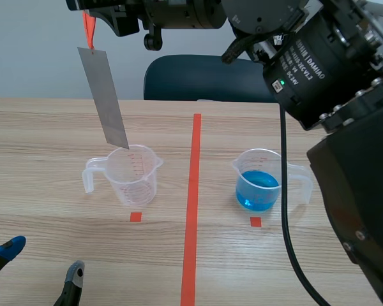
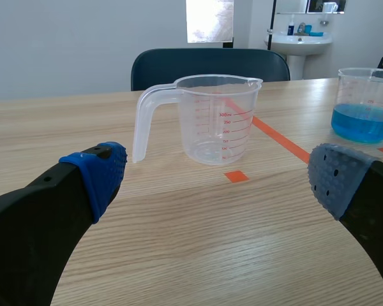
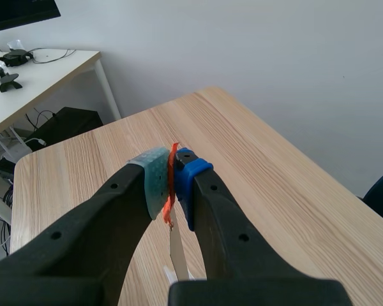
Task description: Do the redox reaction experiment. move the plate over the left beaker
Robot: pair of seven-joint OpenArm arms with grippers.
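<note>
Two beakers: both stand on the wooden table, one on each side of the long orange-red tape line.
left beaker: clear plastic with a red scale, nothing visible inside, and its handle turned away from the tape line.
right beaker: clear, with blue liquid in its lower part and its handle turned away from the tape line.
plate: a thin grey metal strip that hangs tilted from an orange-red ribbon, above the left beaker. Its lower corner is at the beaker's far rim; whether it is already inside the rim I cannot tell.
right gripper: raised high, on the arm that reaches across the top of the scene past the middle. Its two pads are pressed together on the ribbon, and the plate hangs below them.
left gripper: low, near the table's front edge. Its fingers are wide apart with nothing between them, and the left beaker stands ahead of it.
chair: dark blue, behind the far edge of the table.
</note>
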